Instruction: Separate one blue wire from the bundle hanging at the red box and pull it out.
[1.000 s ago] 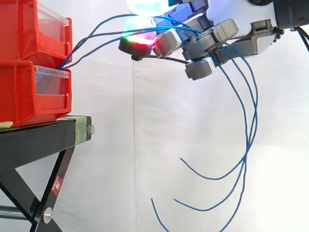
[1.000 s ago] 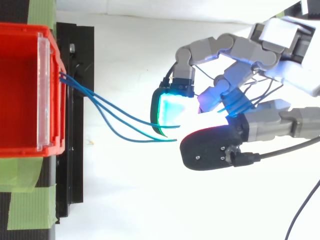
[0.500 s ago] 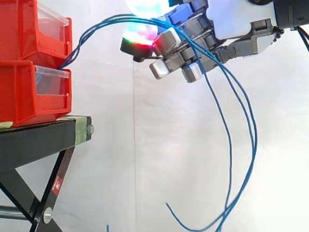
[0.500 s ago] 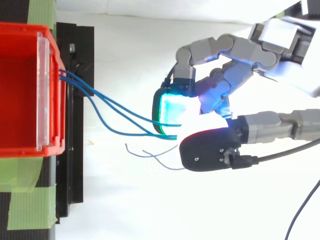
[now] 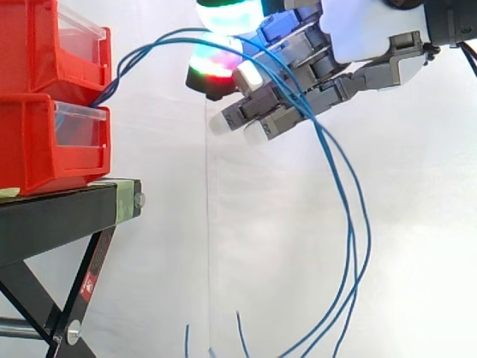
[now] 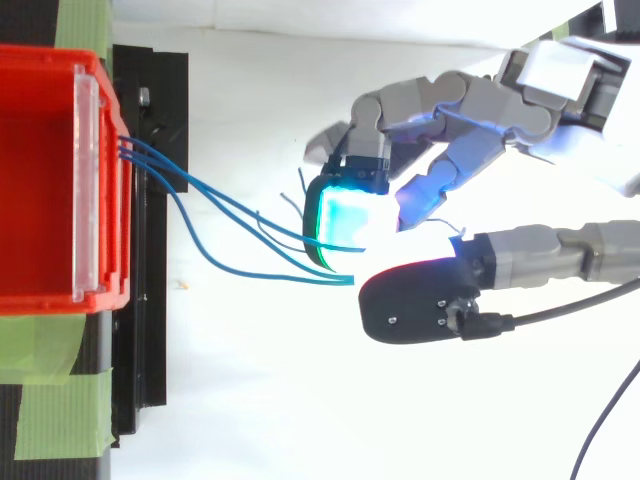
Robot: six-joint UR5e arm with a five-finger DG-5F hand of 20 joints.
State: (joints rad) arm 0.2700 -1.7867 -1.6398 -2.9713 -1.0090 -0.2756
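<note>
Blue wires (image 5: 149, 46) arc from the red bin (image 5: 37, 142) into the hand (image 5: 365, 30), pinched between glowing pads, draped over outstretched fingers (image 5: 238, 118), dangling past the black stand (image 5: 59, 216).

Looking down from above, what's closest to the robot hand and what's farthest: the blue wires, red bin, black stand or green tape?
1. blue wires, reaching the robot hand itself.
2. black stand, at left.
3. red bin, at left.
4. green tape, in the far-left corners.
</note>
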